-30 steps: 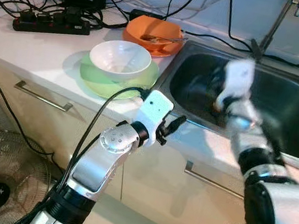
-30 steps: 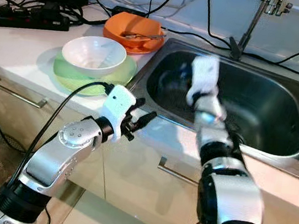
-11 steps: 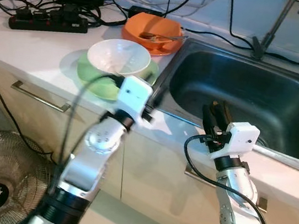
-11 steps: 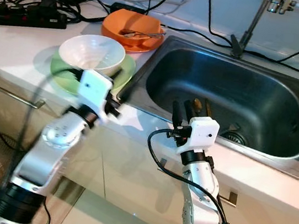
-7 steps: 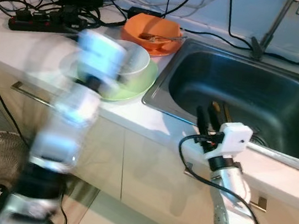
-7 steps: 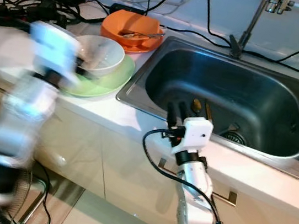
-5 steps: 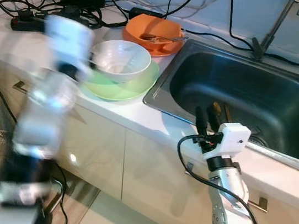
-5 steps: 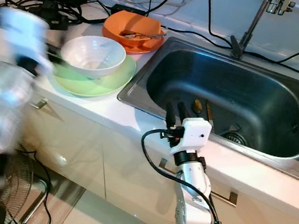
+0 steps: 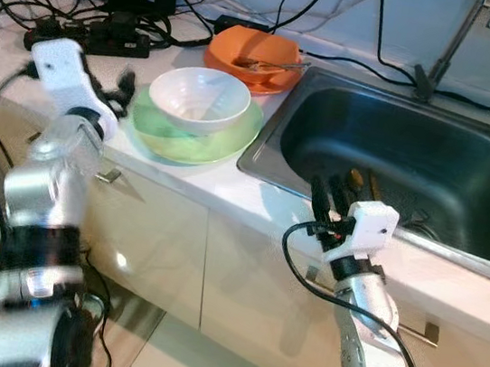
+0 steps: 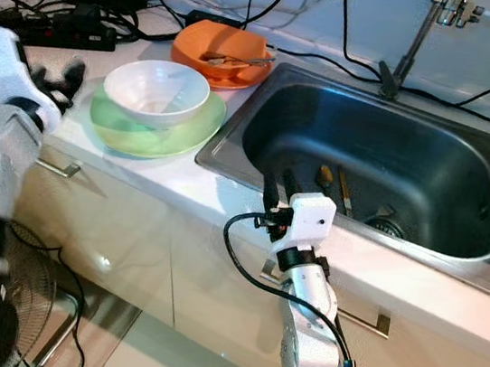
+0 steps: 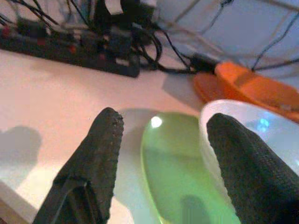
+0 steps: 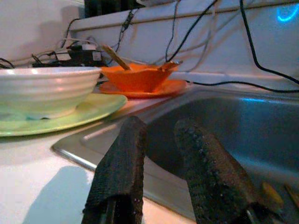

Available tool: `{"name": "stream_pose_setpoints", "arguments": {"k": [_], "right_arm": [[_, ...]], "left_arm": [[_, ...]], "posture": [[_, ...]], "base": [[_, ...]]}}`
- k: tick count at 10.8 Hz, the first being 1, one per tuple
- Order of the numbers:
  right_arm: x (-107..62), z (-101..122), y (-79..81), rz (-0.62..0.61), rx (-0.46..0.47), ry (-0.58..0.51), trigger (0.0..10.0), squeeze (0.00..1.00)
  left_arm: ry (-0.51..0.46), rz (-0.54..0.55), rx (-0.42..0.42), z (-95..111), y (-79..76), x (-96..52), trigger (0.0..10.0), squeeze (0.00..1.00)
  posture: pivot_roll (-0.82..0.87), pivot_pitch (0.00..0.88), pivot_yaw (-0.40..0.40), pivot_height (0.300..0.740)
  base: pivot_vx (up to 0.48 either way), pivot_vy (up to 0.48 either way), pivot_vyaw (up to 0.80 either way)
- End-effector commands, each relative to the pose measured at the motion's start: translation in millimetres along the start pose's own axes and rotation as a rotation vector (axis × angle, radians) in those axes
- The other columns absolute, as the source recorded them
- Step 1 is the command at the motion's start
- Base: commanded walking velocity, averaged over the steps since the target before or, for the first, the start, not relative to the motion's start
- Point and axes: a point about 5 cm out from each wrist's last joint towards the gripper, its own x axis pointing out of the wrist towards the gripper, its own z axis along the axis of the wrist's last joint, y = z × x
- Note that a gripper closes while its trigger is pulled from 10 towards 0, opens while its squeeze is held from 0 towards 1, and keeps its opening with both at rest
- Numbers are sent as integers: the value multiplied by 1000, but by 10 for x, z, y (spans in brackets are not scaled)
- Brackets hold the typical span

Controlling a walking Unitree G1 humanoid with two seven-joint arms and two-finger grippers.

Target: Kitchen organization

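Place: home kitchen
Signs: steel sink (image 9: 430,164), tap (image 10: 417,43), white counter (image 9: 68,77), cupboard handles (image 10: 57,166), bowls (image 9: 199,99)

1. The two eye views look from the robot's head, forward and down onto the bench (image 9: 182,175) — both take in the sink (image 9: 455,250), the white bowl (image 9: 199,98) on the green plate (image 9: 223,142) and the orange dish (image 9: 254,57) toward the back edge.
2. The left wrist view sits low and close over the bench's front-left part, facing along its tool (image 11: 161,158) toward the back edge — the green plate, white bowl and orange dish show again.
3. The right wrist view looks nearly level from the sink's front rim, along its tool (image 12: 161,163), across the basin to the same dishes.
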Motion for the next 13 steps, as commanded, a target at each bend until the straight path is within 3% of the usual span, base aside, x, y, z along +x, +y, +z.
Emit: {"name": "stream_pose_setpoints", "arguments": {"k": [1, 6, 10, 13], "right_arm": [[29, 24, -1, 8, -6, -11, 10000, 0], [34, 21, 0, -5, -2, -11, 10000, 0], [50, 21, -31, -21, -10, -10, 10000, 0], [49, 19, -42, -28, -11, -13, 10000, 0]], "left_arm": [[17, -24, -26, 55, -30, 48, 10000, 0], [139, -85, -45, 30, -95, 175, 10000, 0], [264, -205, -8, -150, -342, 281, 10000, 0], [320, -176, -58, -252, -391, 341, 10000, 0]], "posture": [[213, 26, 12, 740], [213, 45, 18, 740], [202, 46, 29, 740], [200, 44, 37, 740]], "base": [[0, 0, 0], [0, 0, 0], [0, 0, 0], [0, 0, 0]]}}
